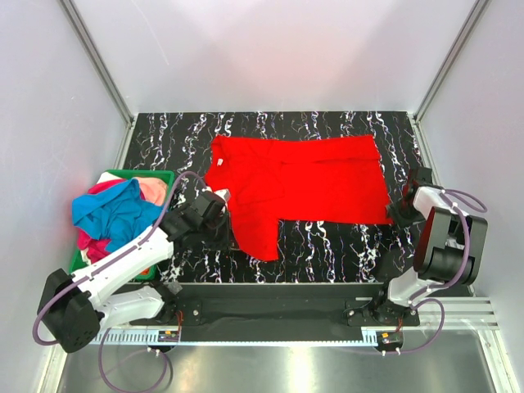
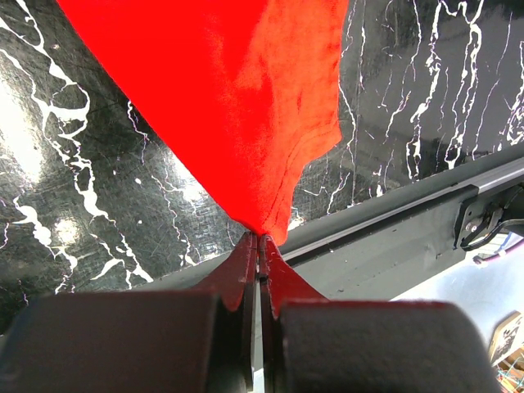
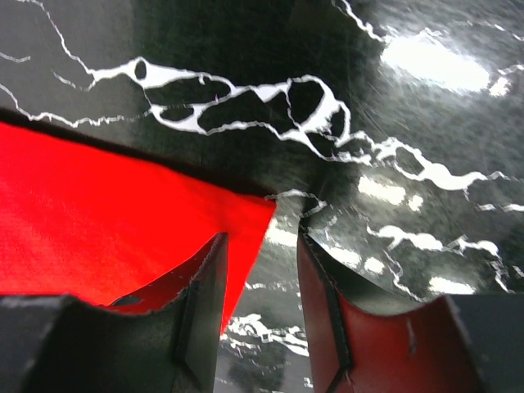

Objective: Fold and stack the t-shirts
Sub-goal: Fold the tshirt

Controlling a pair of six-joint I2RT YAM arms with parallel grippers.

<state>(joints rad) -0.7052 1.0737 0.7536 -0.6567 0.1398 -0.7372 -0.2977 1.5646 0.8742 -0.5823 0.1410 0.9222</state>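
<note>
Pinching red t-shirt (image 1: 303, 176) edge: left claw (image 2: 260, 243); right claw (image 3: 262, 246) parted.

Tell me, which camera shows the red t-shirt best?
The top external view: nearly the whole red t-shirt lies spread on the table. The left wrist view shows only a bit pinched in the left fingers; the right wrist view shows one corner beside the open right fingers.

No legible text, brand, number or sign appears in any view. The small dark tag with orange marks (image 1: 169, 332) on the metal rail below the left arm, and its counterpart tag (image 1: 399, 336) below the right arm, are too small to read.
</note>
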